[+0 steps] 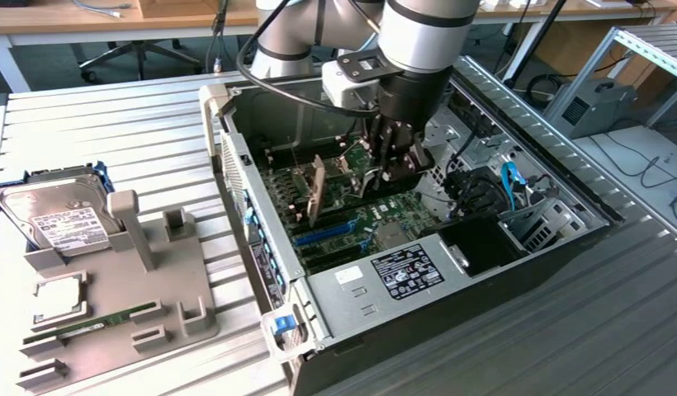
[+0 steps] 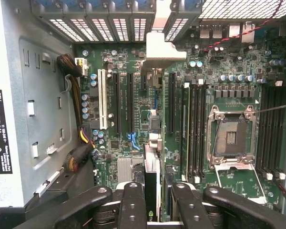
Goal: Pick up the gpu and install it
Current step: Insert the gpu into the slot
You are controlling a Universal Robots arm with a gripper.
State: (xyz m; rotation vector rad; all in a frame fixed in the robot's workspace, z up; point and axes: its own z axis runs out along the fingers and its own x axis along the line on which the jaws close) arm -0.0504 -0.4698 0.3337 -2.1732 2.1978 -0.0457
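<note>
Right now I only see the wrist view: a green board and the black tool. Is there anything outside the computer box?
Observer: Yes. A grey tray lies beside the case, on the exterior view's left.
Operator: Ooh, what's on it?
Observer: A silver hard drive with a white label sits at its far end.
Operator: And where does the arm come from?
Observer: The arm reaches down from above, with its tool inside the open case.
</note>
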